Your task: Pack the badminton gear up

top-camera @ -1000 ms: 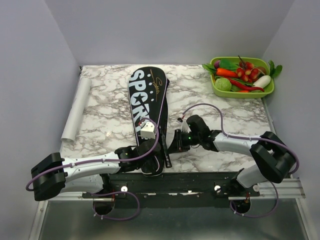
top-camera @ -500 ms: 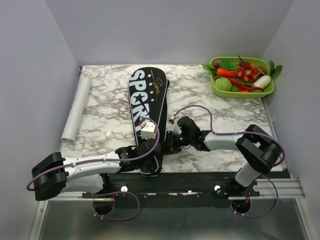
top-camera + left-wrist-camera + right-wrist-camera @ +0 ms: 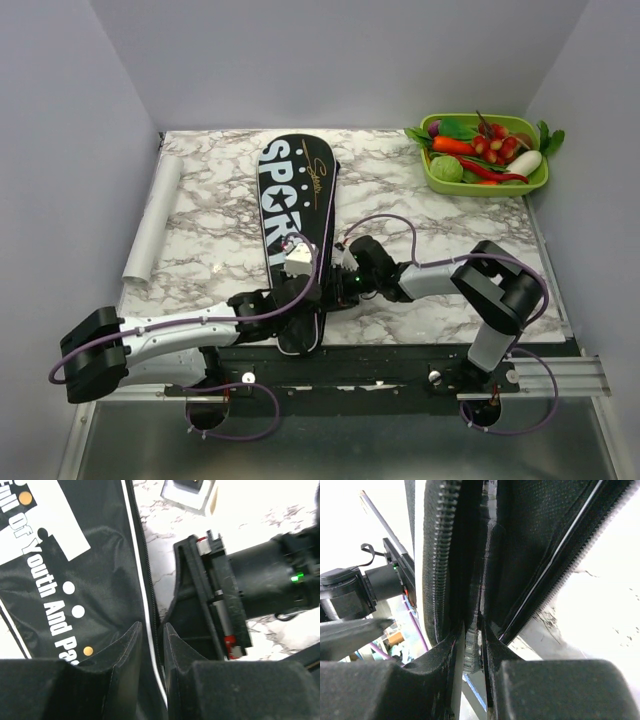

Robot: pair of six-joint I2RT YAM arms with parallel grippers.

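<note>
The long black cover (image 3: 295,185) lettered "SPORT" lies lengthwise on the marble table, its narrow end toward the arms. My left gripper (image 3: 305,302) rests on that narrow end. In the left wrist view it (image 3: 152,635) is slightly open at the cover's (image 3: 65,570) white-piped zipper edge. My right gripper (image 3: 343,288) is at the cover's right edge, close to the left one. In the right wrist view it (image 3: 471,630) is shut on the end of a racket handle between the cover's (image 3: 530,540) parted zipper edges. Only the racket's handle shows.
A green tray (image 3: 430,175) of toy vegetables stands at the back right corner. A white roll (image 3: 150,225) lies along the table's left edge. Grey walls close the table in on three sides. The black rail with the arm bases runs along the near edge.
My right gripper has moved left, up against the cover's right edge, its arm folding inward. A dark strip that stuck out beside the narrow end no longer shows. My left gripper has barely shifted.
</note>
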